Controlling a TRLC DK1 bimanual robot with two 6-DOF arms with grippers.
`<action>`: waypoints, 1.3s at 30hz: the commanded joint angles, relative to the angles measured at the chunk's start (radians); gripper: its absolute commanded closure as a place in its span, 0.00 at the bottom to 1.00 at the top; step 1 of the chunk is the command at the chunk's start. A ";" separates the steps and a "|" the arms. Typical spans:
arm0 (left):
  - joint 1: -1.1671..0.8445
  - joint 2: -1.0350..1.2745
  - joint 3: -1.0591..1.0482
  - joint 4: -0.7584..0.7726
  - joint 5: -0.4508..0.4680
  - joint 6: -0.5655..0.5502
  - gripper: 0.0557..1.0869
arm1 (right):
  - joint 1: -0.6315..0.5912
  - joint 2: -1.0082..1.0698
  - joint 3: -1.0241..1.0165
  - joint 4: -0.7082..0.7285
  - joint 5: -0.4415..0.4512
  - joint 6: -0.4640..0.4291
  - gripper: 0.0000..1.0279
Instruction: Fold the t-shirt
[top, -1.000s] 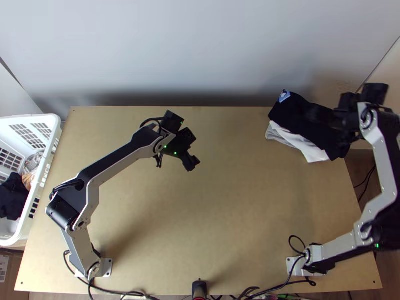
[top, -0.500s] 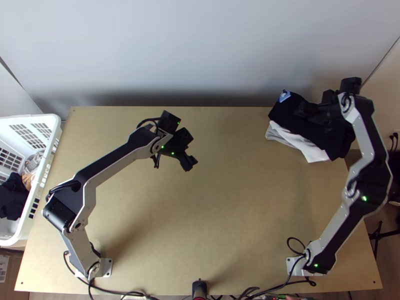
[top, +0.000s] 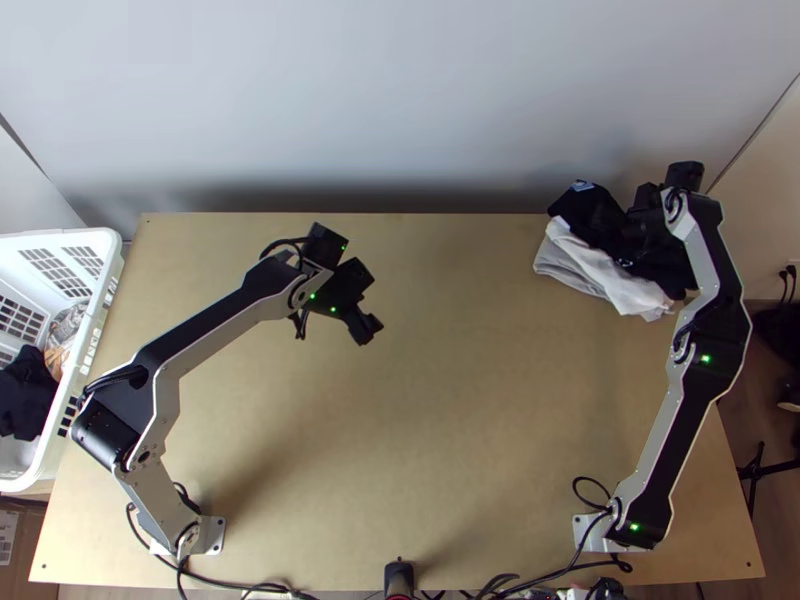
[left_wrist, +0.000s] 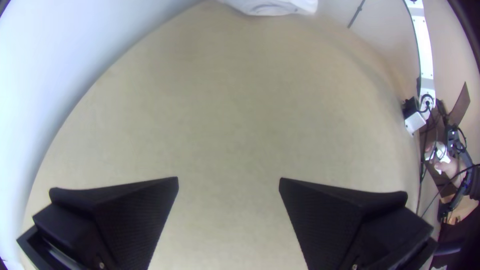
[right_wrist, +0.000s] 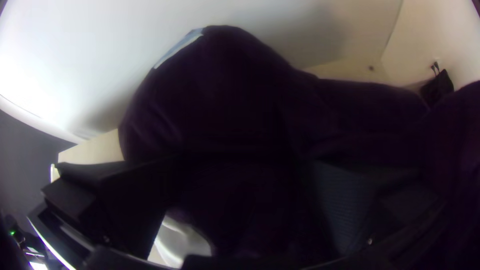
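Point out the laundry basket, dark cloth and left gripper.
Laundry basket (top: 60, 235): top view, on its far rim.
Dark cloth (top: 588, 211): top view, near its left end.
Left gripper (left_wrist: 228, 179): left wrist view, midway between its fingertips.

Left of the clothes pile (top: 600, 270), a broad stretch of bare table (top: 470, 400) was unobstructed as far as the left gripper (top: 370, 330). Farther left of the pile, the table was crossed by the left arm (top: 215, 310), and beyond that its edge was overlapped by the basket (top: 92, 345). Behind the pile, passage was blocked by the wall (top: 400, 100). Access from above was hindered by the right gripper (top: 640, 228), and the pile's right side was barred by the right arm (top: 710, 345).
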 joint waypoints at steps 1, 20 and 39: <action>0.005 -0.022 -0.024 0.001 -0.001 -0.006 0.05 | -0.006 0.056 -0.023 0.005 0.039 -0.021 0.04; 0.006 -0.020 0.029 0.001 -0.004 -0.005 0.05 | -0.014 -0.298 -0.008 -0.014 0.041 -0.024 0.04; 0.006 -0.046 0.019 -0.012 -0.010 0.001 0.05 | -0.083 -0.226 -0.178 0.002 0.139 -0.034 0.04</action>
